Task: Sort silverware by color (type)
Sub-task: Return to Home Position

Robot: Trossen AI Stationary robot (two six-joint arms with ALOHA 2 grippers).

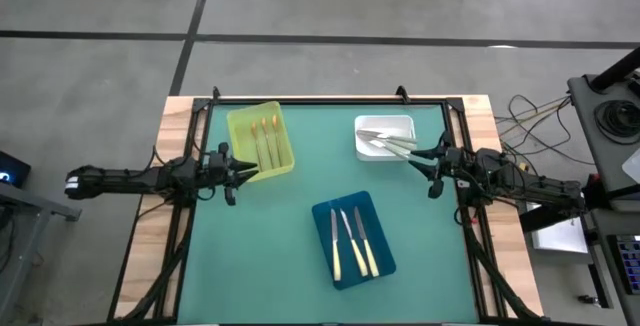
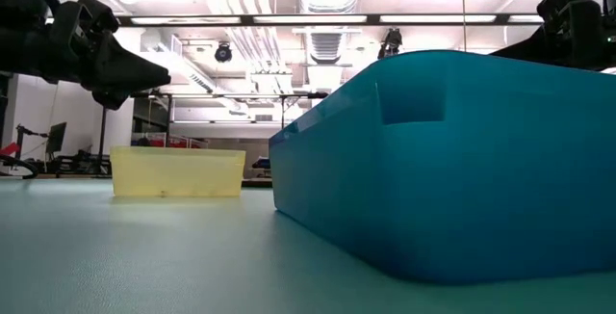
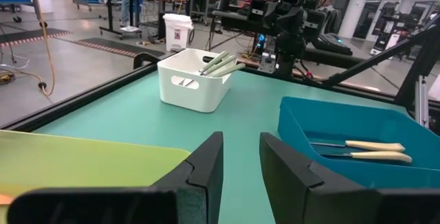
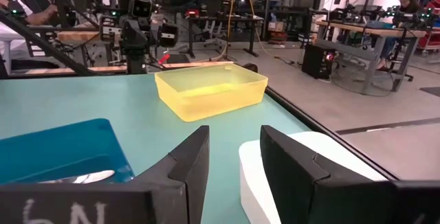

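Observation:
The silverware lies sorted in three trays. Three thin gold-coloured pieces [image 1: 266,136] lie in the yellow tray [image 1: 283,165]. Silver-grey pieces [image 1: 385,143] stick out of the white tray [image 1: 368,155]. Three knives with cream handles [image 1: 354,243] lie in the blue tray [image 1: 385,261]. My left gripper [image 1: 245,173] hovers open at the table's left, beside the yellow tray's near corner. My right gripper [image 1: 417,158] hovers open at the table's right, beside the white tray. Nothing is between the fingers of either one.
Bare green mat [image 1: 270,256] lies between the trays and along the near edge. A black frame [image 1: 330,101] rims the table. In the low view the blue tray [image 2: 462,160] stands close and wide, the yellow tray [image 2: 176,172] farther off. A person [image 4: 405,7] sits at a far desk.

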